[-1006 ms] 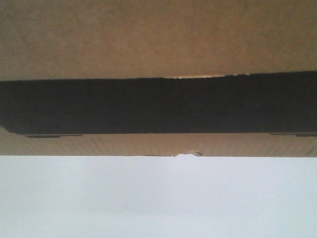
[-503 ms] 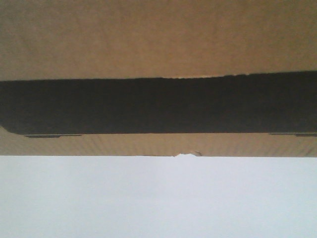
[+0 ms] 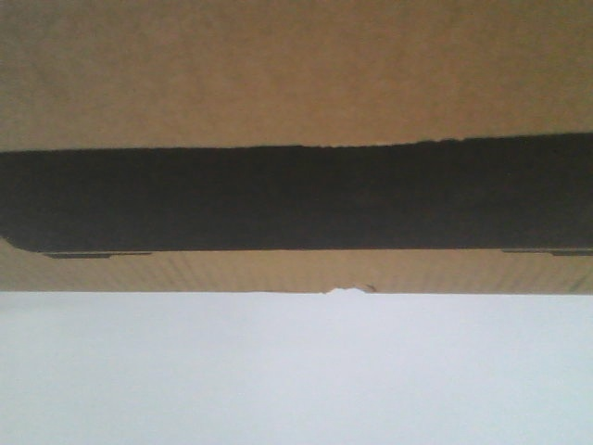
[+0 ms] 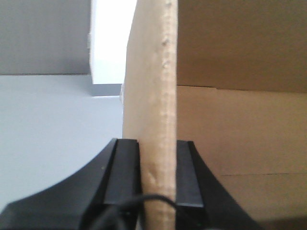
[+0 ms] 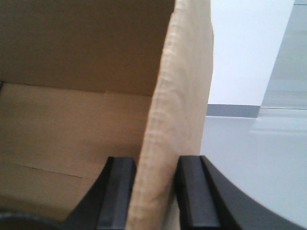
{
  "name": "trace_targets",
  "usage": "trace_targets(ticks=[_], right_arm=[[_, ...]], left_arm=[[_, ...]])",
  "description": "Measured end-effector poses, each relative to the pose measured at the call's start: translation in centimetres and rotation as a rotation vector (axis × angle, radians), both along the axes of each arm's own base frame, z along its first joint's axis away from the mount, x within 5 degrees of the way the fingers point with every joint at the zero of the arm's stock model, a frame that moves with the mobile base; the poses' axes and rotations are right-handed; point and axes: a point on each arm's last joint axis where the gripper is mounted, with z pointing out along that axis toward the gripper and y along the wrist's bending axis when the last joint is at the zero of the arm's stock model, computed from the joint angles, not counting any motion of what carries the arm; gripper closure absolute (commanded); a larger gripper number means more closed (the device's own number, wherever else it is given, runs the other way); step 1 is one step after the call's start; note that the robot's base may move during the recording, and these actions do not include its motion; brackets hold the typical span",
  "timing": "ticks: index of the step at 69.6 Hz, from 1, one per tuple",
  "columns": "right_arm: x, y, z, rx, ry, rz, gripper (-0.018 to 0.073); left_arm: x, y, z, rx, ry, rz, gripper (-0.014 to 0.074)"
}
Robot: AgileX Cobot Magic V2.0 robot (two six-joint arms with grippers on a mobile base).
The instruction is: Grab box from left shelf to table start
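Observation:
The brown cardboard box [image 3: 296, 74] fills the upper part of the front view, its black printed panel [image 3: 296, 199] running across the frame. It is held up over the pale floor [image 3: 296, 371]. In the left wrist view my left gripper [image 4: 157, 143] is shut on the box's upright cardboard wall [image 4: 153, 96], one black finger on each side. My right gripper [image 5: 156, 160] is likewise shut on the opposite wall [image 5: 177, 96], with the box's open inside [image 5: 72, 120] to its left. The shelf is out of view.
Pale floor lies left of the box in the left wrist view and to its right [image 5: 249, 153] in the right wrist view. A white wall [image 5: 240, 48] with a grey baseboard [image 4: 106, 89] stands behind.

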Motion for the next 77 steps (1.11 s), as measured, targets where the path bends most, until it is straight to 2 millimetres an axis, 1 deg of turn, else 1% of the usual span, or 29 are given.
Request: trace_targets(ticks=[77], right_arm=[[0.15,0.02,-0.04,-0.001,0.007,0.0,0.0504]], left_arm=[[0.02,-0.01,-0.09,0.002,0.004,0.001,0.0692]])
